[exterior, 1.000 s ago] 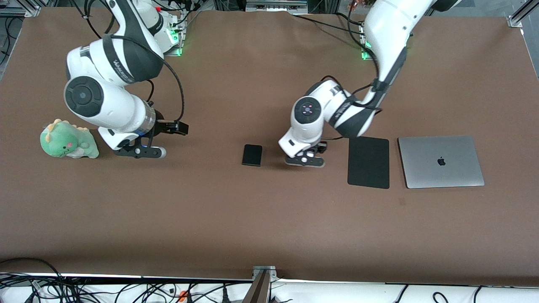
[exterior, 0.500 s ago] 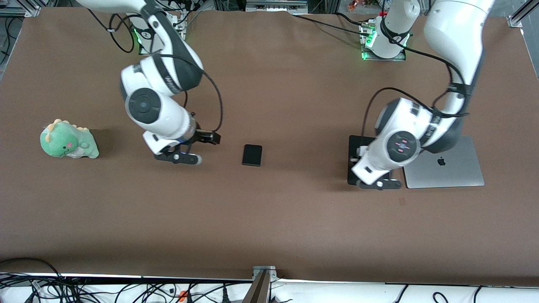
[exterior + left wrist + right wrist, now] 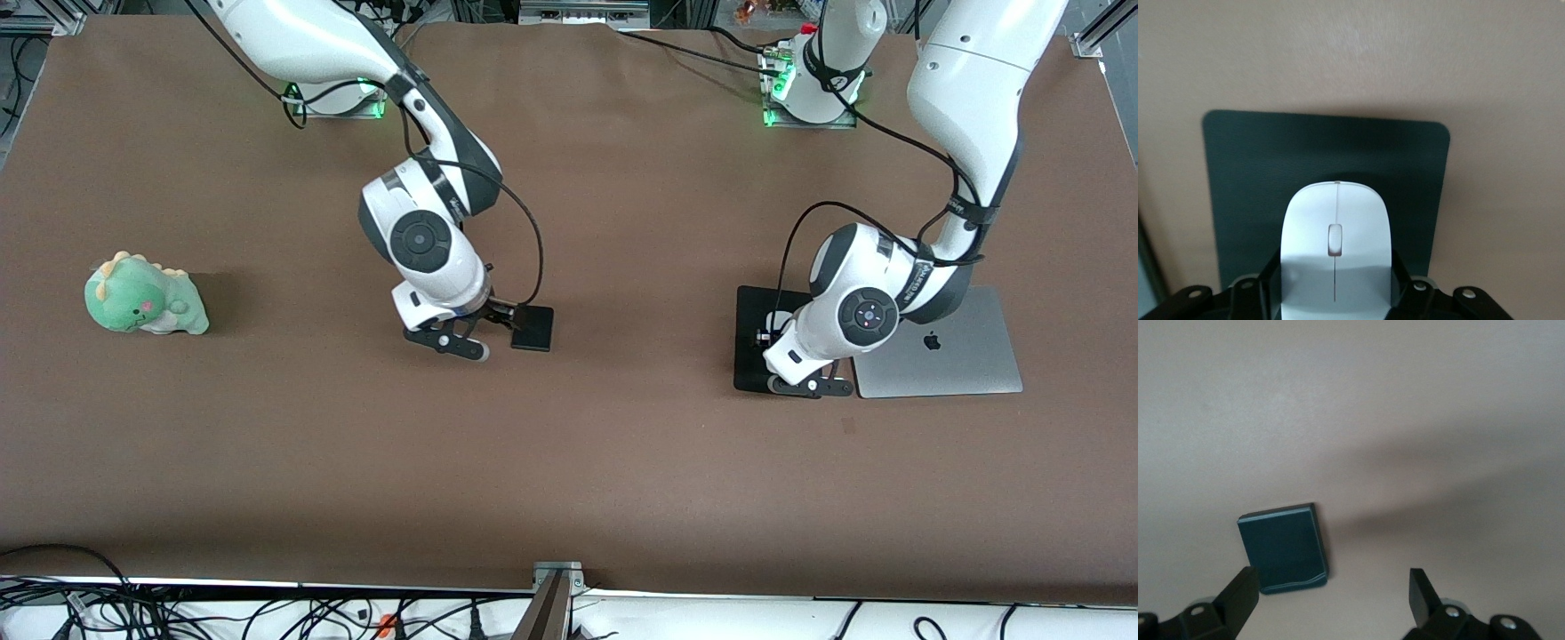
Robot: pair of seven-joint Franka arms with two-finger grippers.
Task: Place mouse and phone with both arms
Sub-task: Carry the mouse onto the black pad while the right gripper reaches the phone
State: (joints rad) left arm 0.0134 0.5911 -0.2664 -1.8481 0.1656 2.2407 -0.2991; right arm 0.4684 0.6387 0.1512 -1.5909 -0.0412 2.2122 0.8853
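Front view: 1 mouse (image 3: 1336, 250), 1 phone (image 3: 533, 328), 2 arms.

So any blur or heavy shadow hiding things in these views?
Front view: sharp, even light. Left wrist view: the mouse is crisp, shaded near the left gripper. Right wrist view: soft, a blurred shadow streak beside the phone; right gripper open.

The front view looks down from high across the brown surface (image 3: 569, 462), facing both arm bases, and takes in the whole scene. The left wrist view looks closely down past its jaws onto the mouse (image 3: 1336, 250) and mouse pad (image 3: 1245, 173). The right wrist view looks closely down at the phone (image 3: 1283, 548). Both spots also show in the front view.
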